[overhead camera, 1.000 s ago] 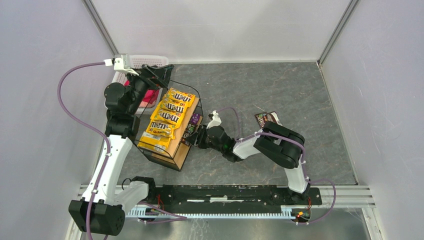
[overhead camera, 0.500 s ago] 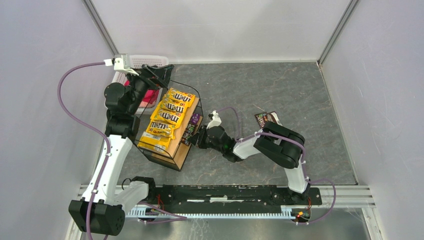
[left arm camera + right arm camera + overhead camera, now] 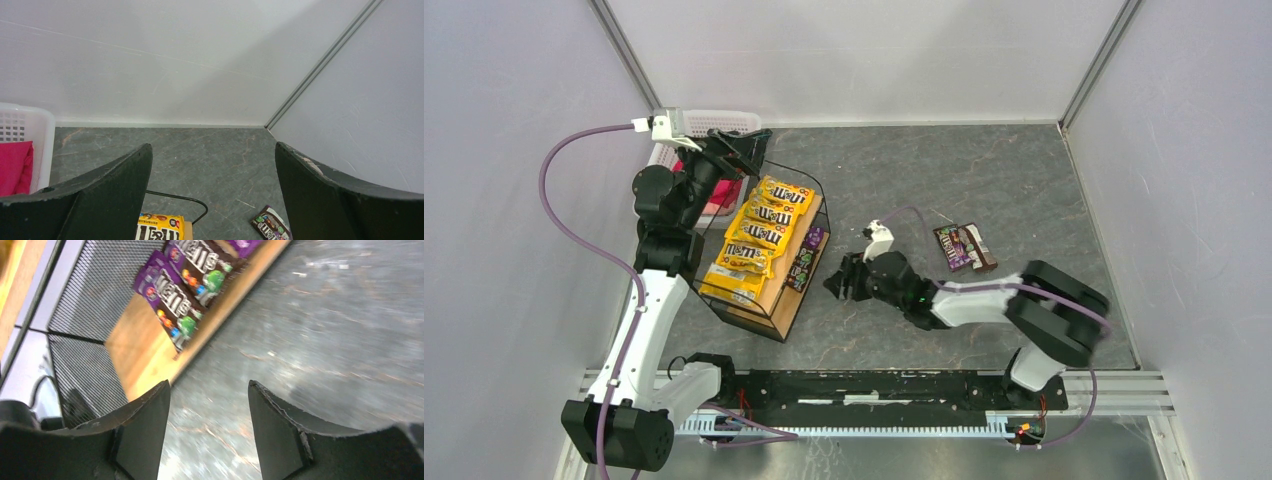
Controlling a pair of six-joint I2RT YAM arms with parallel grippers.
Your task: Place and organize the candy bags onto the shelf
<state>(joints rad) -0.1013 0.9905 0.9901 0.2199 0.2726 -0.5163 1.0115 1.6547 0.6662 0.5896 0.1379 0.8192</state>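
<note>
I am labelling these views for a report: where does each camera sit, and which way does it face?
Top external: above and behind the arm bases, looking down on the table, the shelf and both arms.
Left wrist: raised near the basket, facing the far corner walls; its own jaws, apart, frame the bottom.
Right wrist: low over the table, facing the shelf's lower plank with purple packets; its own jaws, apart, show.
Shared: top external and left wrist both show the loose dark packet.
</note>
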